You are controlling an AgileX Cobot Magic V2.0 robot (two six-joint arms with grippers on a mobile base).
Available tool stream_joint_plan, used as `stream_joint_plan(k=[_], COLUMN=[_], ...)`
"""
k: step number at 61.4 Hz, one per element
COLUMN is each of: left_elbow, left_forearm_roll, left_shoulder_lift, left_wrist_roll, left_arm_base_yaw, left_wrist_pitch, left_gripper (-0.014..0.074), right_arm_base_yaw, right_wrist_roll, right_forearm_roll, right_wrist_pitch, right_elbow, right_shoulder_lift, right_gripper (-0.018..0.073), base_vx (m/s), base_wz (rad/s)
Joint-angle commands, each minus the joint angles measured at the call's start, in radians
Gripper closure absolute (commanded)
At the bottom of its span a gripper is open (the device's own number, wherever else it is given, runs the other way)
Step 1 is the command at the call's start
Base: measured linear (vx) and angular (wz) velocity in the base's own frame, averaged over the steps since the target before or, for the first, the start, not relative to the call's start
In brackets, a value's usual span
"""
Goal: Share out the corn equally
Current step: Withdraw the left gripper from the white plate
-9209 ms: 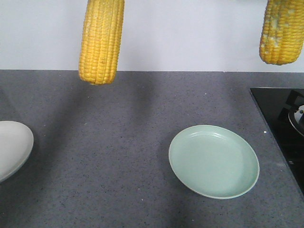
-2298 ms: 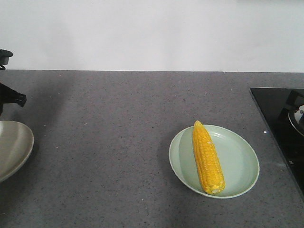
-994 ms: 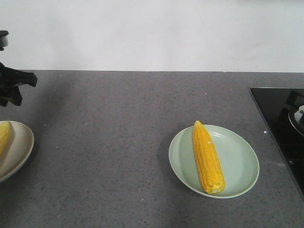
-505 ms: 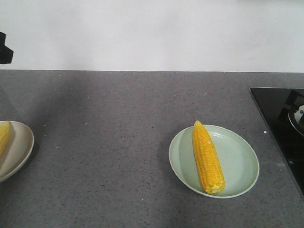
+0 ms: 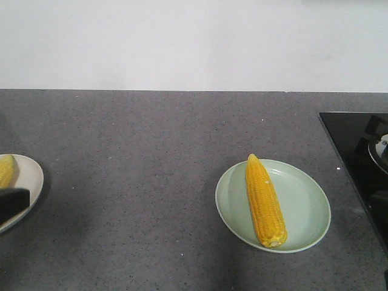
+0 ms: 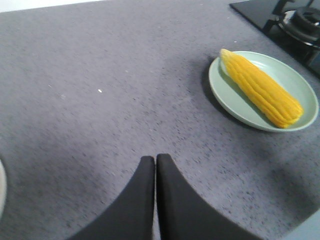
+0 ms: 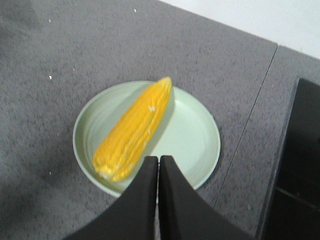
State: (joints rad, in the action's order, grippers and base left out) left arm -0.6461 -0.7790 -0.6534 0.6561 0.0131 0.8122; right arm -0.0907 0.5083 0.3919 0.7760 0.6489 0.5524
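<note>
One yellow corn cob (image 5: 265, 201) lies lengthwise on a pale green plate (image 5: 303, 206) at the right of the grey counter. The end of a second corn cob (image 5: 5, 171) shows on a white plate (image 5: 30, 176) at the left edge. My left gripper (image 6: 155, 158) is shut and empty above bare counter, with the green plate (image 6: 295, 85) and its cob (image 6: 261, 87) off to its right. My right gripper (image 7: 158, 158) is shut and empty above the near rim of the green plate (image 7: 195, 130), beside the cob (image 7: 134, 129).
A black glass hob (image 5: 364, 151) with a burner (image 6: 302, 19) fills the counter's right end. A white wall runs along the back. A dark part of the left arm (image 5: 12, 203) covers the white plate's near side.
The left arm has left the upper left of the front view; a dark part of it now lies over the white plate's near side. Both cobs rest unmoved.
</note>
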Motion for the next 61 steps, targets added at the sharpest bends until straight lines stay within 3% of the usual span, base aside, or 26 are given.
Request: stream_joint_plan(k=[1,10,61], left_elbow=[0.098,0.181,0.181], left_forearm_roll=[-0.132,-0.156,-0.152], left_shoulder_lift=[0.091,0.174,0.192], left_wrist_roll=[0.093,0.178,0.176], left_arm_base_yaw=[0.002,0.002,0.002], left_wrist_pitch=[-0.138,-0.182,-0.165], left_gripper=[0.0604,0.0604,0.0604], right_arm_base_yaw=[0.0,0.0,0.0], right_wrist_roll=[0.018,0.018,0.017], right_forearm_roll=[0.02,0.02,0.024], right_wrist_pitch=[-0.137,-0.157,-0.148], right_elbow=[-0.074,-0.12,-0.12], right_shoulder_lift=[-0.072,-0.136,-0.147], right_gripper=[0.0564,0.0564,0.0564], base_vx=[0.0,0.0,0.0], base_wz=[0.0,0.0,0.0])
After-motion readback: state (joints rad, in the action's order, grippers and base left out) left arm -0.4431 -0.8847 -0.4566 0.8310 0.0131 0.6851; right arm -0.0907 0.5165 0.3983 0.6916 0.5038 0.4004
